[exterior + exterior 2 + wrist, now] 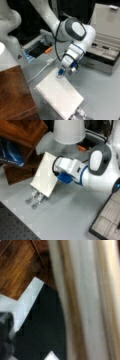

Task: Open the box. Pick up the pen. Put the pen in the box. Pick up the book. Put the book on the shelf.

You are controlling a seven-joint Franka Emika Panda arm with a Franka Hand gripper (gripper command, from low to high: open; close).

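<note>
Gripper [65,72] is closing on the far edge of the white book [60,96], lifted and tilted above the grey table [100,87]. Left sits the wooden shelf [13,93]. Far right, the box [106,37] stands open, the pen [100,46] inside.

Soft, blurry, evenly lit frames

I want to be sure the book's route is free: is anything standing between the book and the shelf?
Nothing visible does. The gripper is closing on the book at its edge; in a front view only bare grey table separates it from the shelf.
</note>
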